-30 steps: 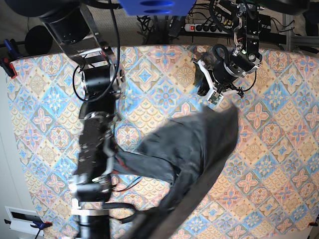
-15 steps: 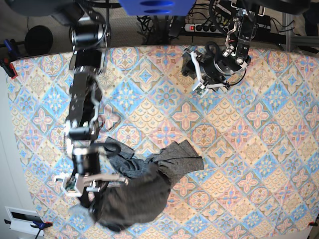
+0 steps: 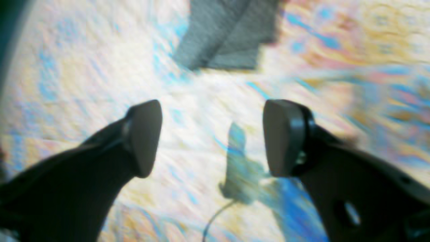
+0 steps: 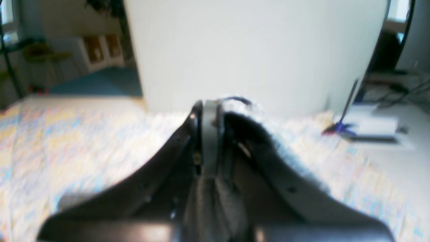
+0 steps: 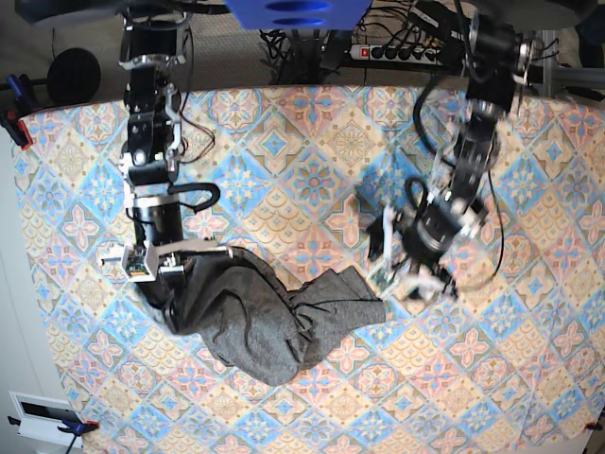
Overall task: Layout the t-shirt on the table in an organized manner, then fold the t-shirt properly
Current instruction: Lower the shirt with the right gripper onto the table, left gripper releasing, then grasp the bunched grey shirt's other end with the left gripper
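The t-shirt [image 5: 255, 317] lies bunched on the table [image 5: 312, 170], toward its near-left part; laying-out is judged unfinished. One edge is pinched by the clamped right gripper [image 5: 156, 274]. The left gripper [image 5: 402, 260] is spread and empty beside the loose end, though blurred. That end probably needs regrasping and spreading.

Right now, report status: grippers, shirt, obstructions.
Left gripper open, empty, above the table. Right gripper shut on the t-shirt, which lies bunched, not spread. Nothing in the way.
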Motion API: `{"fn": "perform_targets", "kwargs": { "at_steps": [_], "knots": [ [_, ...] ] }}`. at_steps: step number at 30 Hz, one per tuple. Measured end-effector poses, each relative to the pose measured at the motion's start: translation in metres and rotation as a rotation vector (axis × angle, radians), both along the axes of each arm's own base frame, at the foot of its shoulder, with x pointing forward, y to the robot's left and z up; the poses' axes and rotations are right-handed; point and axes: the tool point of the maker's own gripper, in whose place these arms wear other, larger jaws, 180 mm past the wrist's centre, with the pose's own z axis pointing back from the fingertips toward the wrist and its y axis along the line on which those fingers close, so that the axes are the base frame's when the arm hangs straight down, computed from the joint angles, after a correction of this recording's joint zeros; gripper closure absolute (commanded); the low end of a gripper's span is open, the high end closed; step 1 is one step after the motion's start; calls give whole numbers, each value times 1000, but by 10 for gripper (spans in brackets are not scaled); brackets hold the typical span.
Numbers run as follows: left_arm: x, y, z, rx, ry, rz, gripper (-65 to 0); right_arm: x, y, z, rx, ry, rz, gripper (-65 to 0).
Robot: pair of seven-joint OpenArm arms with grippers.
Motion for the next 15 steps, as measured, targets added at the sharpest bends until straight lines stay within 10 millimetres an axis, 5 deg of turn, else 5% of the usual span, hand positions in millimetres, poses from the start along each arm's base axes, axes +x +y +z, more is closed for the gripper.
{"fn": "perform_targets", "kwargs": {
  "at_steps": [7,15],
  "knots": [
    [58,30,-65,79,259,135,-499,-20,-1,-18,0,51,-3,0],
    [103,29,-53,-52,261,179,-500,-31,0,-32,-1,92,-2,0]
  ]
}}
